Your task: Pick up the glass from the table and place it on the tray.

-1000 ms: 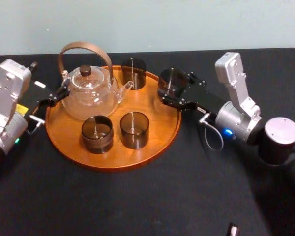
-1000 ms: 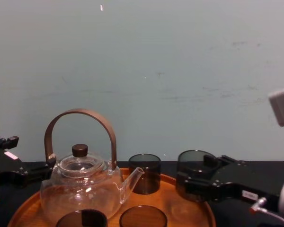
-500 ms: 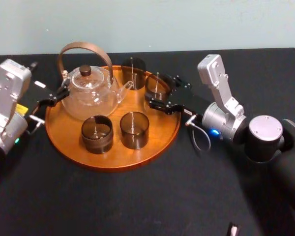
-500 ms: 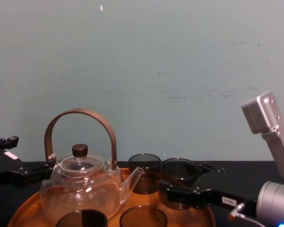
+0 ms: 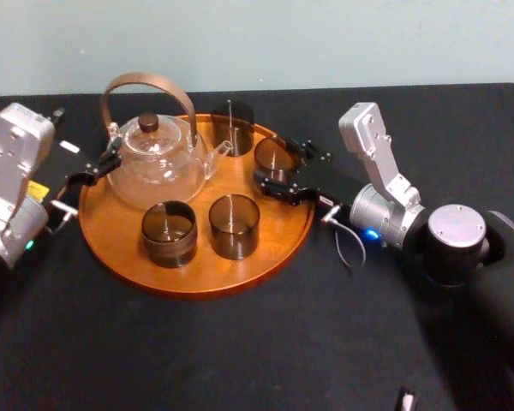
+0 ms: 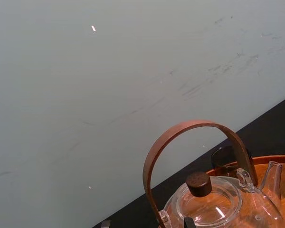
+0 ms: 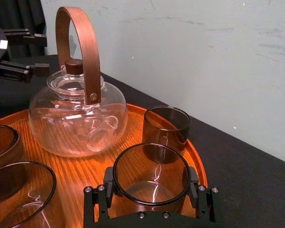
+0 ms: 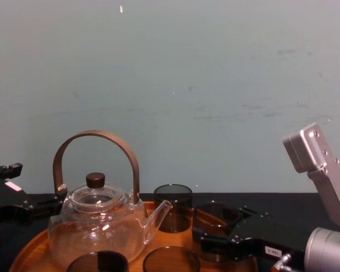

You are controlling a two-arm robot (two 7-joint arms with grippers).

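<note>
Item: glass (image 5: 275,157), clamped between fingers of right end effector (image 5: 272,164), closed on its wall from both sides. Located inside tray (image 5: 197,288), right rear part, just beside rear glass (image 5: 232,126) and near teapot (image 5: 158,163) spout. Base seen very low over wood in right wrist view; actual contact not determinable. Arm laid across tray's right rim.

Idle unit: left end effector (image 5: 92,169), parked at tray's left edge beside teapot, fingers apart, nothing held.

Other contents of tray: front-left glass (image 5: 169,233) and front-right glass (image 5: 234,226), side by side near front. Tray itself set on black desk (image 5: 240,360).

Progress, as judged: pickup done, carry done, glass brought within rim. Left to do: seat base on wood if not already down, open fingers, draw back clear of rear glass and spout. Task rated nearly complete, release not yet made.
</note>
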